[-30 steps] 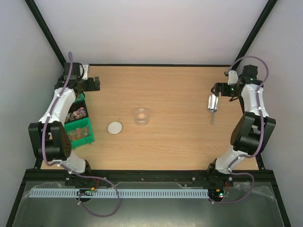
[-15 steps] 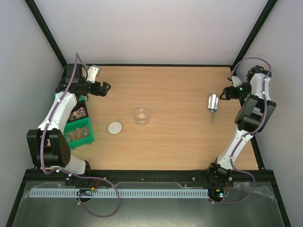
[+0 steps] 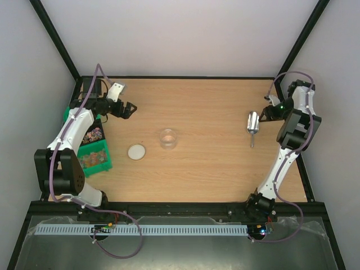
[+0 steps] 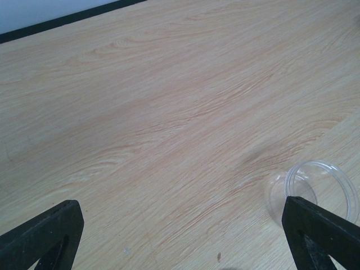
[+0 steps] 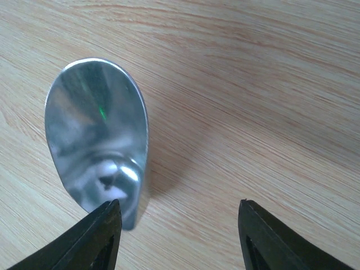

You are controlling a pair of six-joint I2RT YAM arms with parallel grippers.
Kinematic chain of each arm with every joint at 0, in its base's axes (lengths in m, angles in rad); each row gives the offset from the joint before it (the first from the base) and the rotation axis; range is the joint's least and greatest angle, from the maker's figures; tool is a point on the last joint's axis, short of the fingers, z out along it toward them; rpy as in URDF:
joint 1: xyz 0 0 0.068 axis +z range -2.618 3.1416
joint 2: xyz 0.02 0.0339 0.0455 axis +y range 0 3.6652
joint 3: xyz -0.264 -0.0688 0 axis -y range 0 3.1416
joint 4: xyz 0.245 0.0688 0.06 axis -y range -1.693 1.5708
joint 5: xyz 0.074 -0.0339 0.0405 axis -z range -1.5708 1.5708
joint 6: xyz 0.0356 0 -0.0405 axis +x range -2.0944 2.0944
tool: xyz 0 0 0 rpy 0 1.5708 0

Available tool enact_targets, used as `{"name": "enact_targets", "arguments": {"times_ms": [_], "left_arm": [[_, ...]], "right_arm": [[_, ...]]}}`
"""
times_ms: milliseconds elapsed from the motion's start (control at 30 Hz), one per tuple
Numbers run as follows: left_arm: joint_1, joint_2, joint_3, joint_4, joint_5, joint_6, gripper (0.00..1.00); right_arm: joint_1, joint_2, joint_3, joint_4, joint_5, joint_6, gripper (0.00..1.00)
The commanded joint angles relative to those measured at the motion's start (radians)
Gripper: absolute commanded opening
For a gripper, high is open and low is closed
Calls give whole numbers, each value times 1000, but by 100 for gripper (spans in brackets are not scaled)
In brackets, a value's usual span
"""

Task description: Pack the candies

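Observation:
The candies (image 3: 91, 135) are tiny wrapped sweets of mixed colours lying in a green bin (image 3: 108, 160) at the left table edge. A clear jar (image 3: 168, 138) stands open mid-table; it also shows at the lower right of the left wrist view (image 4: 323, 185). A round whitish lid (image 3: 136, 151) lies to its left. A shiny metal scoop (image 3: 252, 125) lies at the right, and its bowl shows at the left of the right wrist view (image 5: 95, 135). My left gripper (image 3: 127, 108) is open and empty above bare wood, right of the bin. My right gripper (image 3: 268, 112) is open and empty, just right of the scoop.
A black frame rail (image 3: 185, 77) bounds the table at the back and sides. The left arm stretches over the green bin. Bare wood lies between the jar and the scoop.
My left gripper has swung right and forward, away from the back left corner. My right arm has folded back toward the right edge, with the gripper staying near the scoop.

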Motion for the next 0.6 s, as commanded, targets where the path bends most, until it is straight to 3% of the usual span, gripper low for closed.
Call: {"name": "enact_targets", "arguments": {"times_ms": [0,300,567], "left_arm": [[-10,15,14,-20,19,22,100],[-31,24,11,-5,-36,8,100],[-46,33,8,10,-64,-11,99]], "right_arm": [[32,32,39,-82,-9,-14,56],[58,67,42,-69,-42,41,42],[58,52,-6,-51,-120,150,19]]}}
